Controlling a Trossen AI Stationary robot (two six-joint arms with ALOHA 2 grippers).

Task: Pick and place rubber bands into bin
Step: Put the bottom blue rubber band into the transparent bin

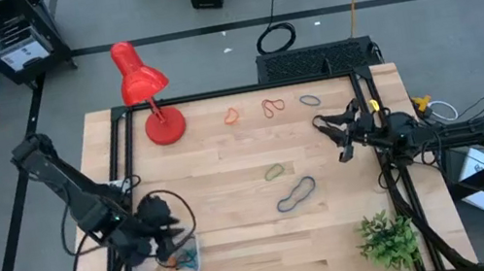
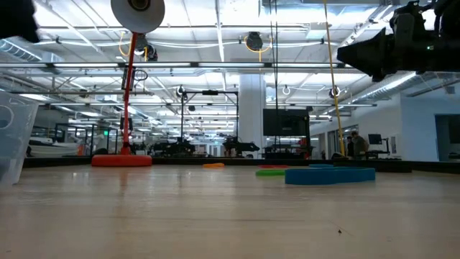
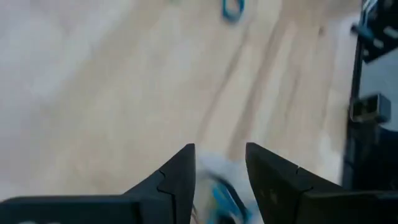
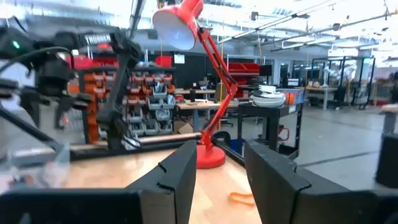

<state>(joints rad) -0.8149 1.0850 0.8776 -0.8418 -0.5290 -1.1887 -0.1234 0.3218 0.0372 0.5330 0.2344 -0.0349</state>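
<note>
I see the left hand point(image 1: 169, 238) raised at the front-left corner of the tabletop point(image 1: 242, 254), right over the bin point(image 1: 179, 260); its wrist view shows both fingers point(image 3: 177, 180) parted with a gap and nothing between them, so released; under that gap a blue band and a bit of orange lie blurred below. The clear bin already holds a small tangle of rubber bands point(image 1: 180, 258), orange, green and blue as far as I can tell; in the low view only the bin's see-through wall point(image 2: 16, 137) shows at the edge. Right hand point(image 1: 341, 137) is up off the tabletop near the right edge, level with the middle; fingers point(image 4: 177, 180) parted, empty, the wrist camera looking across at the red lamp point(image 1: 144, 91); released too. Loose bands still out on the wood: orange one point(image 1: 232, 115), red one point(image 1: 273, 107) and dark one point(image 1: 311, 100) in a row along the back; green one point(image 1: 275, 171) near centre; long blue one point(image 1: 296, 193) just in front of it, well apart from the bin. Lamp stands at the back-left; small green plant point(image 1: 388, 239) at the front-right corner.
</note>
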